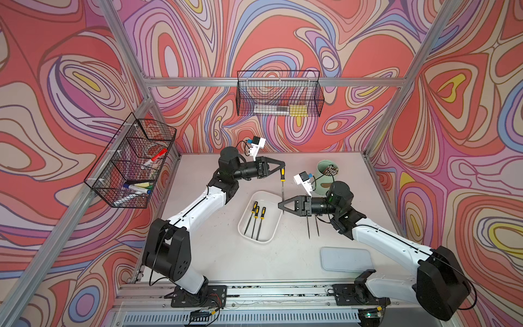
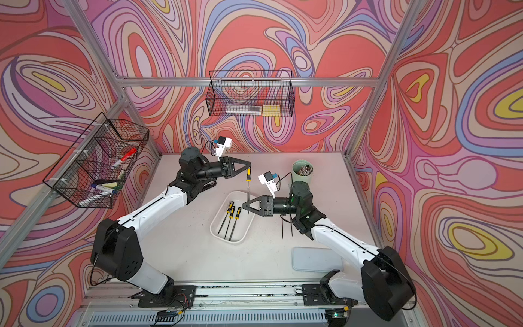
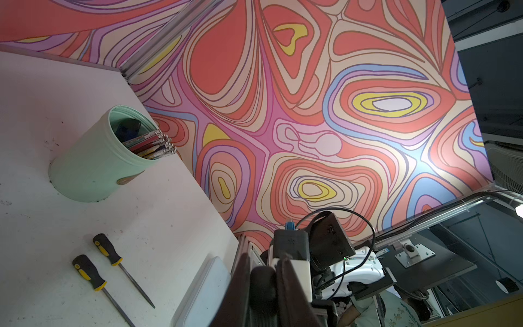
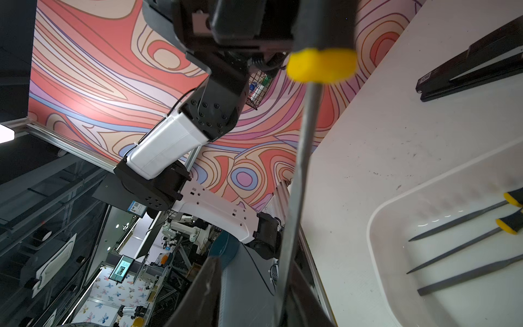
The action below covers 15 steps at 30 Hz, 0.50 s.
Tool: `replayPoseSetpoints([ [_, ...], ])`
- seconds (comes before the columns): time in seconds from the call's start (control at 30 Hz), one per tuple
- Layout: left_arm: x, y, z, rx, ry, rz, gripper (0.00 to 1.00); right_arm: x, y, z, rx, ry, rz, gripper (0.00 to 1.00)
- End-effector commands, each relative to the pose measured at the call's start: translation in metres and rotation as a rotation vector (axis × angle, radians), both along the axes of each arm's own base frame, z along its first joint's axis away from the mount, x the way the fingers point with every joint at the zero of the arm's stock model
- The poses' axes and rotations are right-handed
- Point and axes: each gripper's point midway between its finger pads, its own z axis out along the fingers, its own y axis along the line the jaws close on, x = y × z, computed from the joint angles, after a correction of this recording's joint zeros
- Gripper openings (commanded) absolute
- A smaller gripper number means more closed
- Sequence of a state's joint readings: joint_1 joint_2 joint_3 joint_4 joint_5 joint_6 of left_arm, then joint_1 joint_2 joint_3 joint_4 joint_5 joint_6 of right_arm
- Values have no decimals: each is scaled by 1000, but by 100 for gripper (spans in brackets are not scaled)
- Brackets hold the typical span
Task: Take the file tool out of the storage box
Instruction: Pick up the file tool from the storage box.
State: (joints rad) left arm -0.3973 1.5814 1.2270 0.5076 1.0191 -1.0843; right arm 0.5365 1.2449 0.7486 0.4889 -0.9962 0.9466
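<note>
1. First, nearest us on the table [image 1: 212, 254], we see a flat pale lid [image 1: 346, 259] beside the right arm.
2. Further in sits the white storage box [image 1: 270, 226], open, with three files [image 1: 256, 212] lying inside. Another two files [image 3: 109, 250] lie on the table just to its right.
3. By the box's far right corner, the right gripper [image 1: 281, 208] points leftward. Its fingers [image 4: 208, 286] are apart on either side of a shaft's lower end, and the right wrist view shows a gap beside the shaft.
4. That shaft belongs to the file tool [image 4: 304, 147], which hangs upright in the air, out of the box, handle uppermost.
5. Above, the left gripper [image 1: 283, 167] is clamped on its black-and-yellow handle.
6. Beyond, a mint-green cup [image 1: 325, 181] of pencils [image 3: 152, 144] stands near the table's back right.
7. Farthest, we see a wire basket [image 1: 280, 96] on the back wall.
</note>
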Motion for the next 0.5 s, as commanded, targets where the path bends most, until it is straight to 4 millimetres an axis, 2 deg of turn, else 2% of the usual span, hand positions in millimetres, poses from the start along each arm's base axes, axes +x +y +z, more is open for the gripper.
replayPoseSetpoints([
  [0.0,5,5,0,-12,-39,8,10,-5,-6,6,5,-41,-1,33],
  [0.27,5,6,1,-27,-36,5,10,-1,-10,2,-8,-37,-21,29],
  [0.47,5,6,5,-42,-38,1,10,0,-11,0,-12,-33,-31,46],
])
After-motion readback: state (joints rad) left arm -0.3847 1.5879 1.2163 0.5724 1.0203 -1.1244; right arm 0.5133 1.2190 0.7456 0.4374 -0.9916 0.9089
